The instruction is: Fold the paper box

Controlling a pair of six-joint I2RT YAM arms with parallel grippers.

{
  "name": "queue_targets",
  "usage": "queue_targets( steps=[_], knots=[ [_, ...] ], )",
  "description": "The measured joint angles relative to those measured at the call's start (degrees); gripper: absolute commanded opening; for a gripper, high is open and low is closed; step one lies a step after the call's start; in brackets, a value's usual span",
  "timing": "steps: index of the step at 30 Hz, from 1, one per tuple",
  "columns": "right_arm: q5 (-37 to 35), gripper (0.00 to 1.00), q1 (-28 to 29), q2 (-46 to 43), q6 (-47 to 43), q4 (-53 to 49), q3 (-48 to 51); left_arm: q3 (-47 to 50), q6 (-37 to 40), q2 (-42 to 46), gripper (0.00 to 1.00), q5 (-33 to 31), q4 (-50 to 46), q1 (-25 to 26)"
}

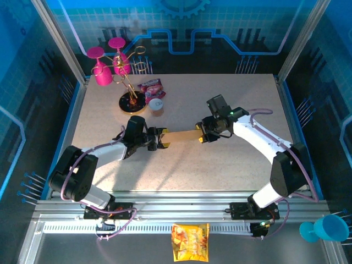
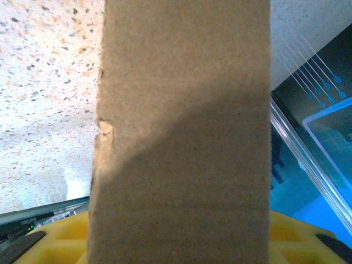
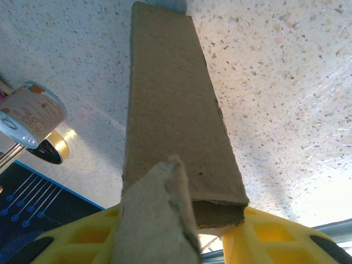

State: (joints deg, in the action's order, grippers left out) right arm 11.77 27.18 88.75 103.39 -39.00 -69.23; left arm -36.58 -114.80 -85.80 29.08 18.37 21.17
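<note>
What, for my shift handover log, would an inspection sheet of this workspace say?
Surface: speckled beige table, no spills seen.
Job's things: paper box, a long narrow cardboard piece spanning between the grippers.
Clutter: pink glasses on a gold rack; pink packet; small can; orange-yellow snack packet on the front ledge; blue goblet off the table, near right.
Grippers: left gripper and right gripper each closed on one end of the box.
Cables: purple cables run along both arms, no snag seen.
Surroundings: blue printed walls, aluminium frame.
</note>
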Motion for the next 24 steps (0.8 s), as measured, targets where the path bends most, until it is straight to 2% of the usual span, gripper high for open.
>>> queue_targets(
  steps=[3, 6, 19, 24],
  knots=[
    [-0.4, 0.37, -0.3, 0.5, -1.0, -0.1, -0.5, 0.0, 0.0, 0.0, 0.49, 0.8, 0.2, 0.0],
    [-0.6, 0.37, -0.4, 0.8, -1.9, -0.2, -0.6, 0.0, 0.0, 0.0, 0.49, 1.4, 0.4, 0.0],
    [-0.4, 0.37, -0.9, 1.3, -2.3, -0.6, -1.3, 0.0, 0.0, 0.0, 0.35, 1.8, 0.8, 0.0],
    [-0.1, 0.38, -1.0, 1.8, -2.6, -0.8, -1.7, 0.0, 0.0, 0.0, 0.35, 1.6, 0.9, 0.0]
  ],
)
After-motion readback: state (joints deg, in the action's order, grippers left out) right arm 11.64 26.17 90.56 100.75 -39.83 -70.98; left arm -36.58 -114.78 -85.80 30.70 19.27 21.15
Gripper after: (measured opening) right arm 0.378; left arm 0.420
